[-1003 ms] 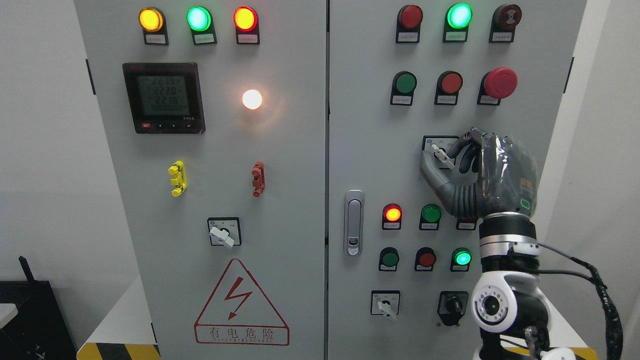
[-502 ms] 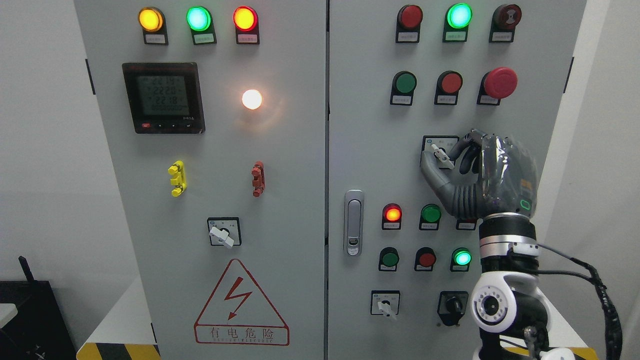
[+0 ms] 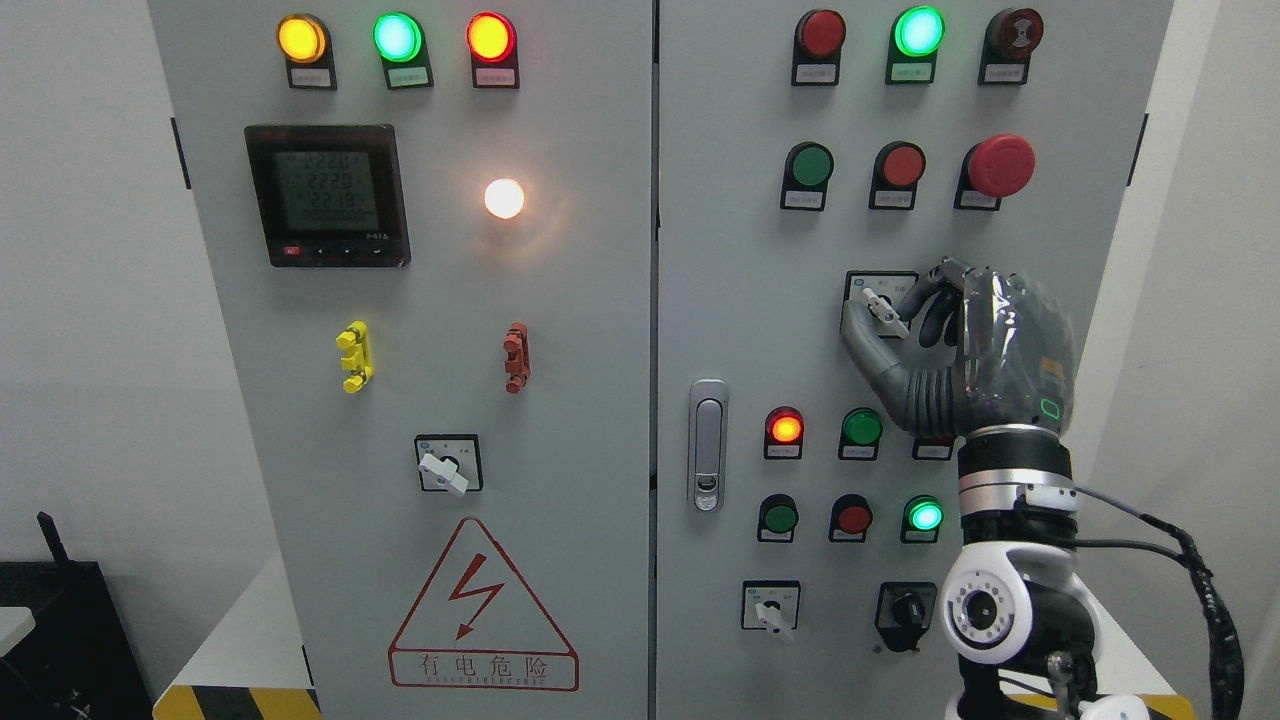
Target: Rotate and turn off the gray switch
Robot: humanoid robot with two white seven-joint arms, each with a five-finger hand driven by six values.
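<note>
Right hand [image 3: 975, 350] pinches the gray switch [image 3: 885, 311] at its fingertips; that thin lever could slip free mid-turn.

At the lower right of the frame stands the robot's arm [image 3: 1010, 560]; its hand [image 3: 985, 350] is dark grey with ribbed, bendy fingers [image 3: 925, 290], and shiny clear wrap covers its back; a small green ring mark sits near the wrist; below come silver rings, then a white round joint with a black middle; black cables [image 3: 1205, 590] loop off to the right.
</note>
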